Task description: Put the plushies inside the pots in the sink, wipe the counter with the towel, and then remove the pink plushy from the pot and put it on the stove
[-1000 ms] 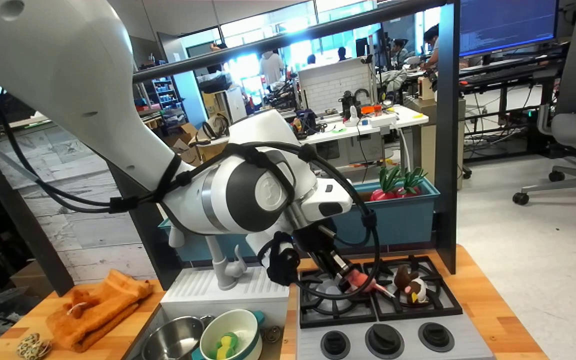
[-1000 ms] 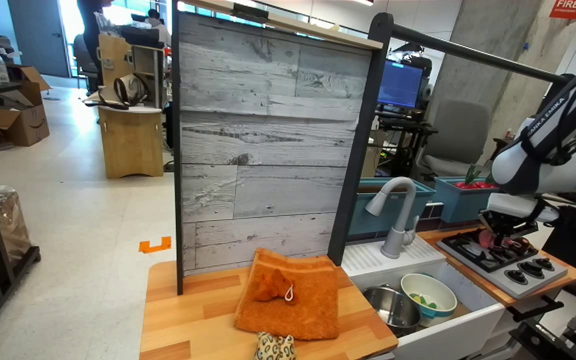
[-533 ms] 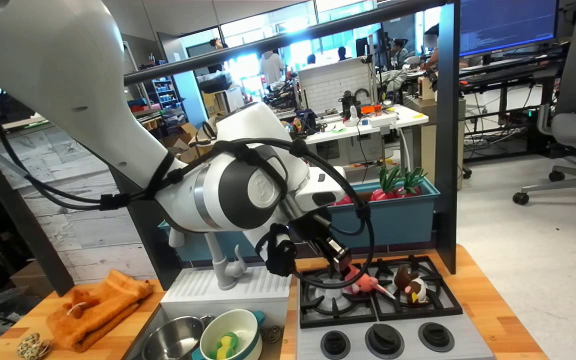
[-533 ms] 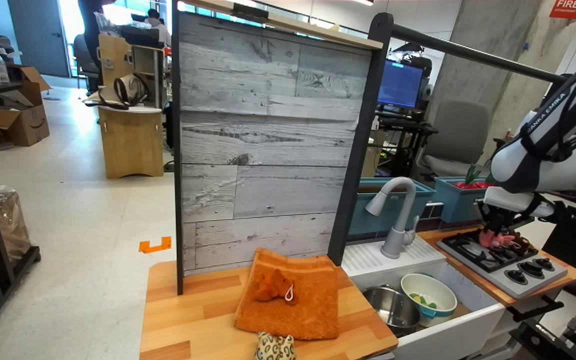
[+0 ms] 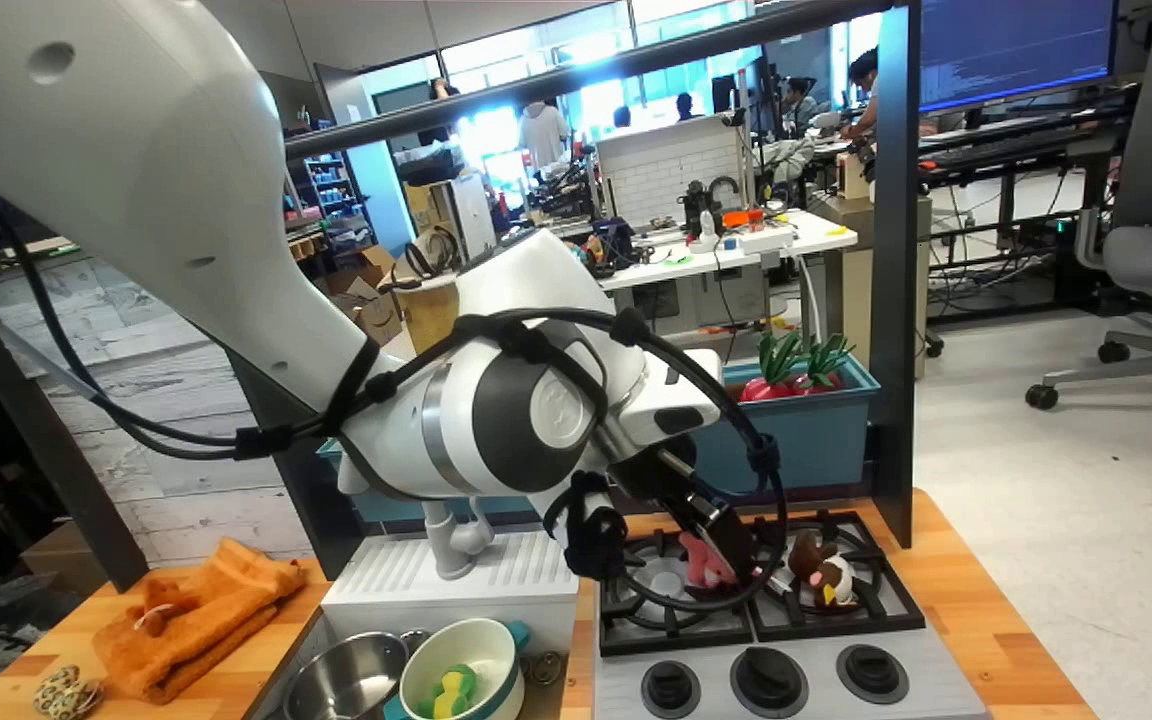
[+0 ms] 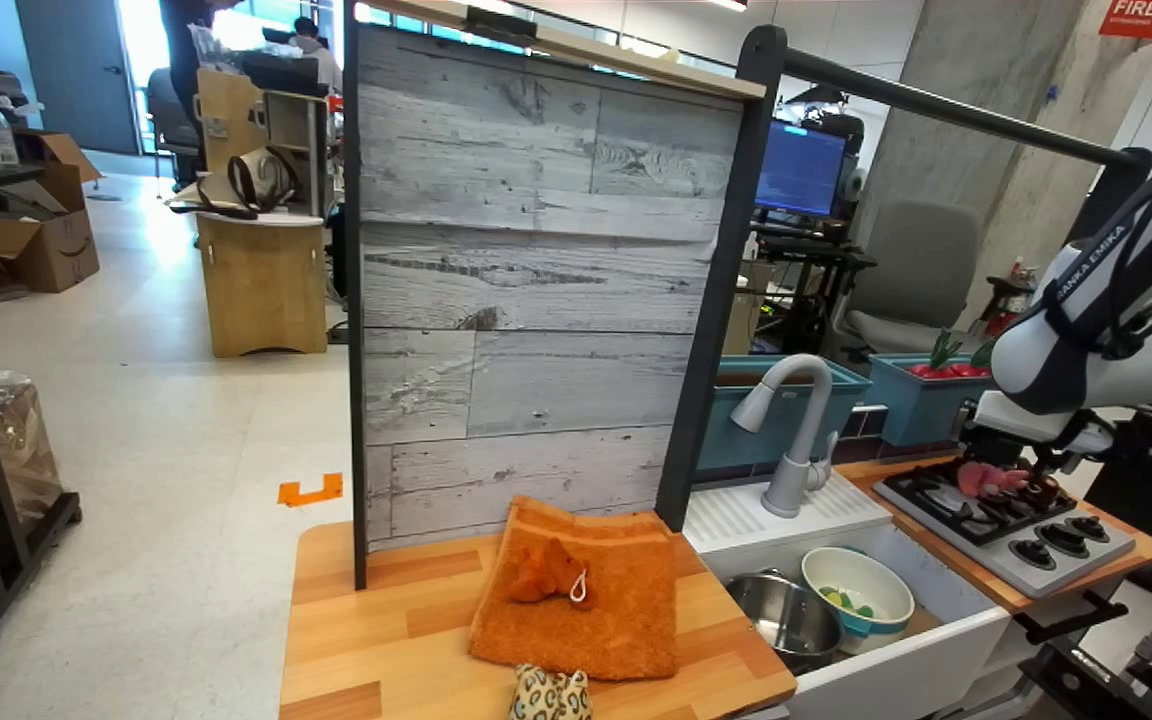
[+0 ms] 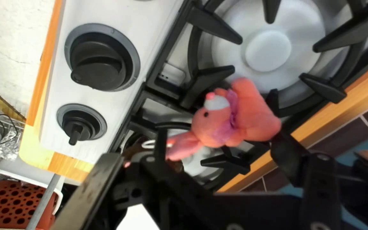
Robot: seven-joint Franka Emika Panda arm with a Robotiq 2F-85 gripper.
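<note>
- Wrist view: the small pinkish-red plush toy (image 7: 235, 118) rests on black grates (image 7: 216, 28) between two pale round burners (image 7: 268, 51).
- Just behind it is my black two-fingered gripper (image 7: 220, 140), released and spread wide; the toy lies ahead of the fingertips, about centred between them.
- The toy's long axis runs nearly from finger to finger, ear end by one, rump by the other; whether either touches, I can't tell.
- My judgement: to grasp, I'd turn the wrist so the jaws cross its waist; to leave it, I'd back straight out, minding the ear.
- In an exterior view, a brown-and-white plush toy (image 5: 821, 575) sits near it on the same grey stove with black knobs (image 5: 716, 690); a wide finger could nudge it.
- Well apart, a round white pot with teal handles (image 5: 486, 648) holds a green-and-yellow soft toy (image 5: 453, 692).
</note>
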